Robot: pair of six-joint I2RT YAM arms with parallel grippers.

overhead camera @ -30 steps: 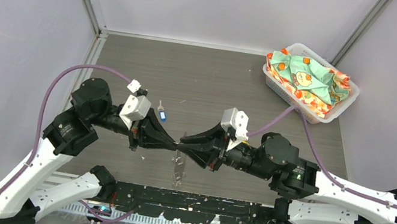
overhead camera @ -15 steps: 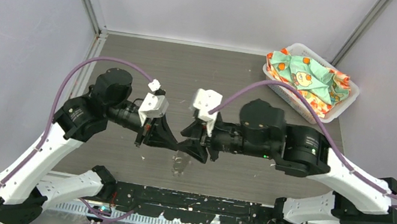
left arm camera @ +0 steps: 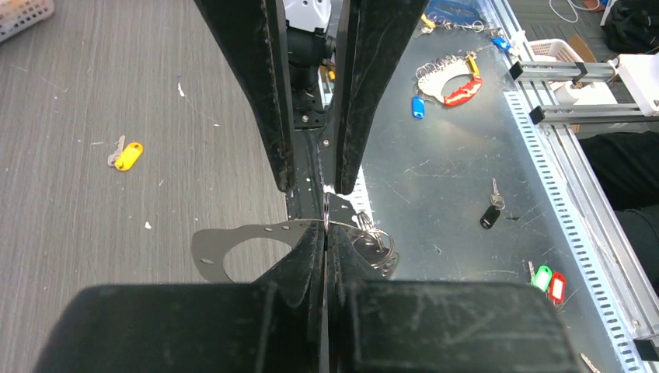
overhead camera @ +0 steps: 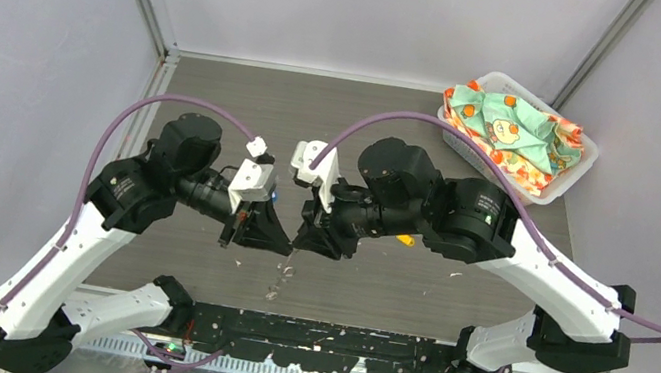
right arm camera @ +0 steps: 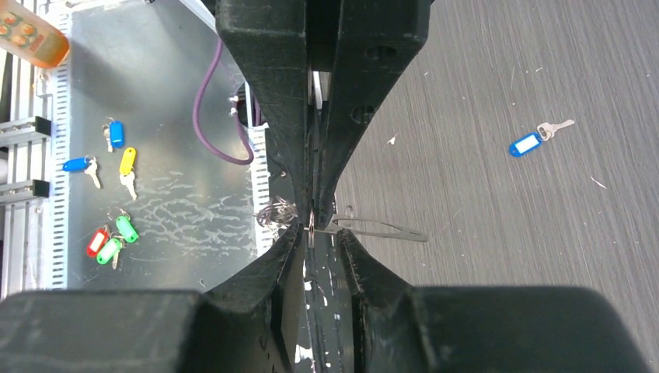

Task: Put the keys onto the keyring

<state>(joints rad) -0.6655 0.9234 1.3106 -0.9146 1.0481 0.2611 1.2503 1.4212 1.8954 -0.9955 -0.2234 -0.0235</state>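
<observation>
The left gripper (left arm camera: 326,233) is clenched on the thin wire of the keyring (left arm camera: 328,217), held above the table (overhead camera: 366,132) with a flat metal tab (left arm camera: 214,256) hanging off it. The right gripper (right arm camera: 317,233) meets it nose to nose. Its jaws are a little apart and straddle the same wire with a sliver of gap on each side, so it looks released rather than pinching. Neither holds a key. The yellow key (left arm camera: 126,154) lies on the table to the right of the keyring and the blue key (right arm camera: 527,144) beyond the keyring, slightly left, both well apart from it.

The step seems to be steadying the ring before any key is fetched. To do it well, let the left clamp alone fix the ring. Close the right fingertips squarely on the wire just beside that clamp without twisting, and mind the tab swinging in.

The overhead view shows rings hanging below both fingertips. Only the left wrist view shows the tab's face and round hole. The right wrist view gives the tab edge-on, yet also shows the gap in its own jaws
</observation>
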